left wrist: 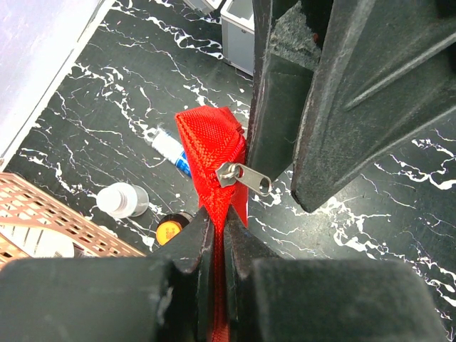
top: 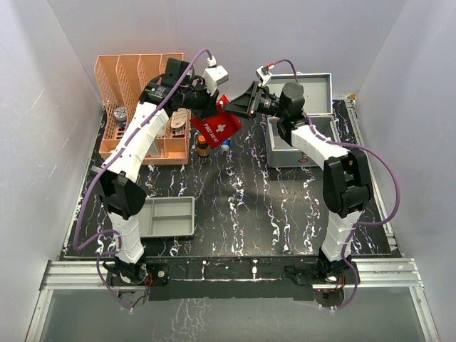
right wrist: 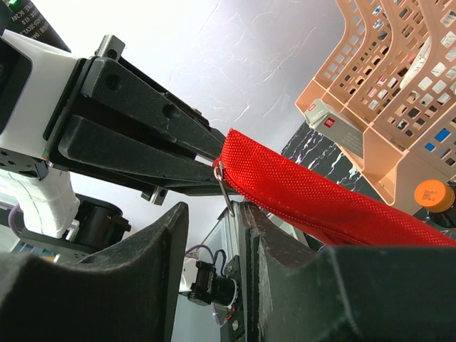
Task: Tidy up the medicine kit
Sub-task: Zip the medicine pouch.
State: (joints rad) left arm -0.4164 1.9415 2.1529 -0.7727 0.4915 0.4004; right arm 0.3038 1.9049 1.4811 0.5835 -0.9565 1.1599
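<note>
While the left fingers clamp the red pouch, the right fingers stand parted around its zipper pull

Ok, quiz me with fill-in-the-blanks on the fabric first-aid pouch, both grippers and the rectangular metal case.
1. The left gripper is clamped on the ___ fabric first-aid pouch.
2. The right gripper has its jaws ___ around the small silver metal zipper pull.
3. The silver-grey rectangular metal case stands on the ___ arm's side of the table.
Missing words: red; open; right.
</note>
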